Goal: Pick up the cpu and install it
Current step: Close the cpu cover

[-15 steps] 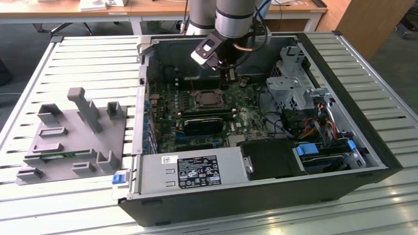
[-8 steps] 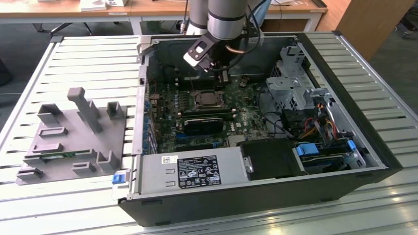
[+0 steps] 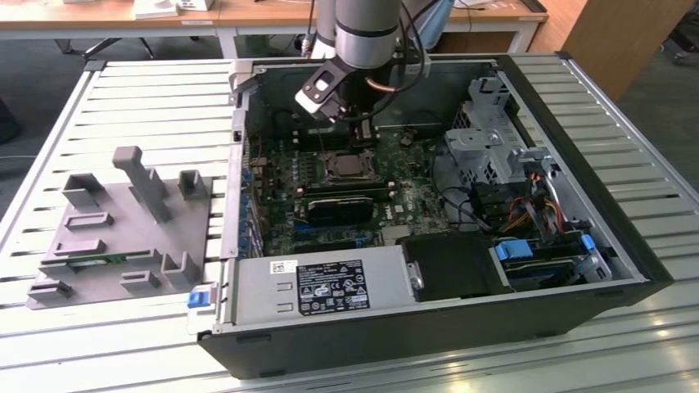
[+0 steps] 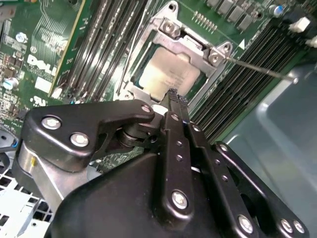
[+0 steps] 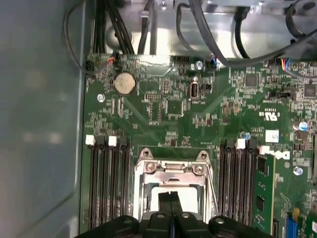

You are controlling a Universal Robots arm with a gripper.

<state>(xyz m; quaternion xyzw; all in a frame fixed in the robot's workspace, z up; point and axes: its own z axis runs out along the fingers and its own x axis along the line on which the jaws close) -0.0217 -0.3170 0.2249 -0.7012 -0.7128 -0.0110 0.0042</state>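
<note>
- Inside the open computer case (image 3: pixel 568 270), the claw (image 5: pixel 170 197) hangs right over the chip socket (image 5: pixel 172 171) with its two fingers pressed together, nothing between them.
- Right under the tips, the cpu (image 4: pixel 166 74) already sits in the socket, silver top showing.
- Memory slots (image 5: pixel 106 183) run along both sides, and a green memory stick (image 5: pixel 263 193) stands just beside them.
- Off on the exterior view's left, a grey holder tray (image 3: pixel 114 237) sits on the slatted table (image 3: pixel 131 106).
</note>
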